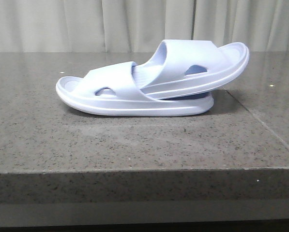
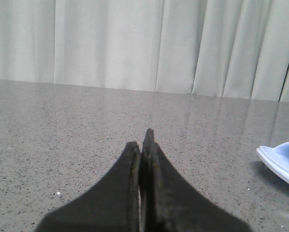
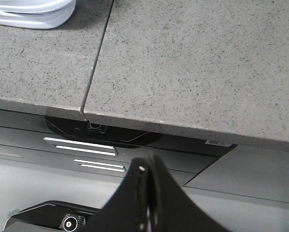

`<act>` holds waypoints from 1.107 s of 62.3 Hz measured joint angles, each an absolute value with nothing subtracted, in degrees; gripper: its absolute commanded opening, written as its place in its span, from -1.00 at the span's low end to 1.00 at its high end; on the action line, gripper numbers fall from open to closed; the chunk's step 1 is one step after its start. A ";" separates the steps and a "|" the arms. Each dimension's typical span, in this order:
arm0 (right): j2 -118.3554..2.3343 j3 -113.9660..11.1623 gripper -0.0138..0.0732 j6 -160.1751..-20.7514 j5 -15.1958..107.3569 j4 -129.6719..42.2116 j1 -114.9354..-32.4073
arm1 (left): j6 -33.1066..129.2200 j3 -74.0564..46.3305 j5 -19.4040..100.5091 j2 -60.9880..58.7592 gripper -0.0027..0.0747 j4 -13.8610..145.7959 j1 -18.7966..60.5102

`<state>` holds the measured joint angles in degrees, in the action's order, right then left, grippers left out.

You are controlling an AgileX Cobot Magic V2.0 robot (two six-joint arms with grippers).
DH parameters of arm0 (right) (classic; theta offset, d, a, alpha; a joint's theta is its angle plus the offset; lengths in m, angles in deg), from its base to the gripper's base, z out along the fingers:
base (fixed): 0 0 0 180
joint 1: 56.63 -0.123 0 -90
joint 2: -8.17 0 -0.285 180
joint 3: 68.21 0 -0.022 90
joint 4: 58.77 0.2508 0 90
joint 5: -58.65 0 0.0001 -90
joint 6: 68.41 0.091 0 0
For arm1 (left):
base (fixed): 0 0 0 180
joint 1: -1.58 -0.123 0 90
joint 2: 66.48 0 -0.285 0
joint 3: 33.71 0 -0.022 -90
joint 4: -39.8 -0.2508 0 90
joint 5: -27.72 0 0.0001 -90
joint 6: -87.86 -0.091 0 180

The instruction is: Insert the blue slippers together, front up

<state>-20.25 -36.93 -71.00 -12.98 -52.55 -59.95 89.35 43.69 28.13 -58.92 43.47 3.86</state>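
Your left gripper point(image 2: 143, 145) and right gripper point(image 3: 148, 169) are both clenched on nothing; only your front camera shows the blue slippers point(image 1: 154, 82) nested whole, beyond both

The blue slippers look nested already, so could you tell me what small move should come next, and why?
Probably none on the blue slippers: one sits tucked under the other's strap, only the lower sole down on the table. The left hand and right hand are shut, empty and clear of them, the right off the table edge. I would just keep both arms parked.
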 measured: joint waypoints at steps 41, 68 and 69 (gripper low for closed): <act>-20.25 -36.93 -0.84 -70.98 -12.98 -52.55 -59.95 | 89.21 43.69 27.72 -58.92 -0.98 43.47 3.86; -10.62 -16.15 -0.84 -71.10 22.98 -54.55 -61.85 | 89.18 43.69 27.72 -58.92 -0.98 43.47 3.86; -10.08 -15.03 -0.84 -71.10 25.19 -54.55 -61.85 | 89.18 43.69 27.72 -58.92 -0.98 43.47 3.86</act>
